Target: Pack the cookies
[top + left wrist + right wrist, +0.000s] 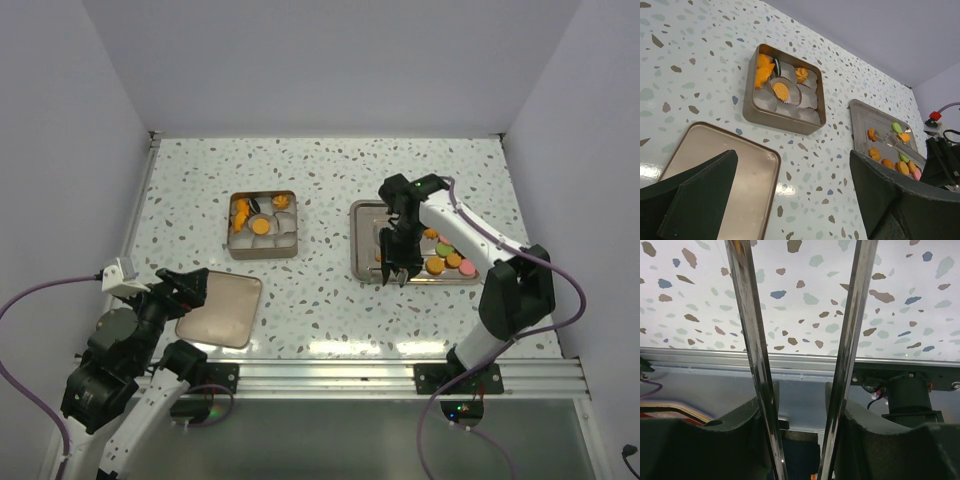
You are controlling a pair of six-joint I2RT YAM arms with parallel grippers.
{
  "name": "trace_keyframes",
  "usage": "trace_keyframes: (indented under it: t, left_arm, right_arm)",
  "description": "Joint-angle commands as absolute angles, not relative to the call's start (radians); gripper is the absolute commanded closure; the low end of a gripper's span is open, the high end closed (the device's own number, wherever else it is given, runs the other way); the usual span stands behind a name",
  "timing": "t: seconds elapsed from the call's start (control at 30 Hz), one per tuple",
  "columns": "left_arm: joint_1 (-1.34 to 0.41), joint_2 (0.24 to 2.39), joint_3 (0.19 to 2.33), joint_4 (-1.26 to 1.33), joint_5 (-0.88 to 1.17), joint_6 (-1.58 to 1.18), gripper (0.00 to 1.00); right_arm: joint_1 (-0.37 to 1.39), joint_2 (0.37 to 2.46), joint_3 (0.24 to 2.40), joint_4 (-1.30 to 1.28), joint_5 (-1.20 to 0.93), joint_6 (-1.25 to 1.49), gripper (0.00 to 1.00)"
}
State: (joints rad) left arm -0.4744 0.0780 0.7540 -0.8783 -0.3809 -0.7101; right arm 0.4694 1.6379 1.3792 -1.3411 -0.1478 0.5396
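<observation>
Several cookies (440, 262), orange, pink and green, lie on a metal tray (365, 240) at the right; they also show in the left wrist view (888, 163). A few orange cookies (260, 226) sit in white paper cups inside a square tin (263, 252), also seen in the left wrist view (780, 90). My right gripper (397, 262) hangs over the tray's near left part, shut on metal tongs (747, 340). The tongs' arms stand apart, and their tips are out of the wrist view. My left gripper (185, 288) is open and empty above the tin's lid (225, 312).
The flat lid (715, 175) lies near the left arm, close to the table's front edge. An aluminium rail (400, 375) runs along that edge. White walls close the table at the back and sides.
</observation>
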Motion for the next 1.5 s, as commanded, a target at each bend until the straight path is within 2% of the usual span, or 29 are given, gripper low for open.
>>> trace_keyframes:
  t: [0.0, 0.5, 0.83, 1.13, 1.33, 1.47]
  left_arm:
    - [-0.480, 0.064, 0.750, -0.845, -0.390, -0.692, 0.00]
    - [-0.479, 0.080, 0.747, -0.842, -0.387, -0.690, 0.00]
    - [-0.480, 0.087, 0.747, -0.839, -0.387, -0.690, 0.00]
    - [-0.480, 0.087, 0.746, -0.838, -0.388, -0.690, 0.00]
    - [-0.480, 0.086, 0.746, -0.838, -0.388, -0.690, 0.00]
    - [-0.480, 0.089, 0.744, -0.834, -0.387, -0.689, 0.00]
  right_arm:
    - [0.468, 1.646, 1.364, -1.365, -0.120, 0.520, 0.55]
    - [0.453, 1.710, 1.319, -1.295, -0.127, 0.522, 0.55]
    - [0.439, 1.750, 1.365, -1.295, -0.133, 0.512, 0.56]
    - [0.437, 1.761, 1.368, -1.281, -0.163, 0.512, 0.71]
    - [0.443, 1.775, 1.529, -1.356, -0.167, 0.526, 0.75]
    - [0.512, 1.845, 1.823, -1.451, -0.167, 0.546, 0.75]
